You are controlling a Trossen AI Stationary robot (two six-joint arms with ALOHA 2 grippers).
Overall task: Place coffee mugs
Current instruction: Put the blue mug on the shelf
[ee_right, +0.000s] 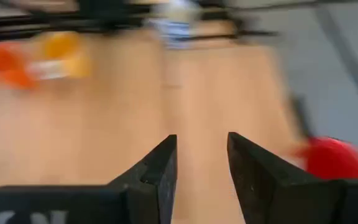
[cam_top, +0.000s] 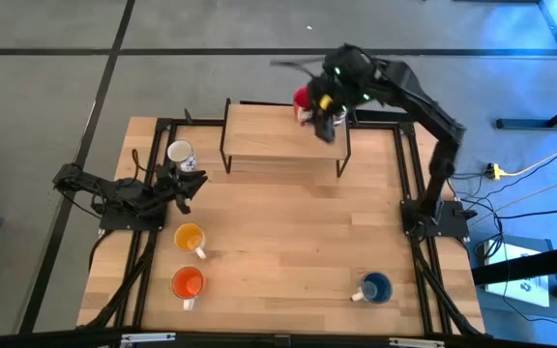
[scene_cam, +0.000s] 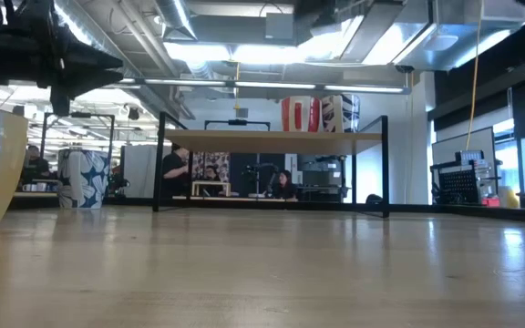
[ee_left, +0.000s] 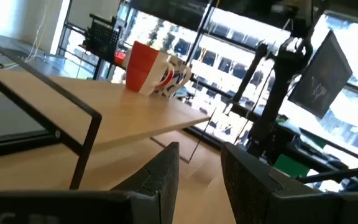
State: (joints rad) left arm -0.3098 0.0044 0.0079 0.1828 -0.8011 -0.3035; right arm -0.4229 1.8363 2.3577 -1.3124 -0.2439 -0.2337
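Note:
A red mug (cam_top: 301,98) stands on the far right corner of a raised wooden shelf (cam_top: 269,135). A white printed mug (ee_left: 174,77) stands right beside it, mostly hidden under my right arm in the high view. My right gripper (cam_top: 325,121) hovers open above that end of the shelf, with the red mug (ee_right: 331,157) off to one side of its fingers. My left gripper (cam_top: 187,184) is open and raised well over the table's left side, next to another white printed mug (cam_top: 180,153). A yellow-orange mug (cam_top: 190,237), an orange mug (cam_top: 188,282) and a blue mug (cam_top: 375,287) stand on the table.
The shelf rests on thin black metal legs (scene_cam: 386,164) at the table's far side, with open room under it. Black frame rails (cam_top: 148,242) run along the table's left and right sides. The table's middle (cam_top: 288,232) is bare wood. People sit in the room beyond (scene_cam: 285,185).

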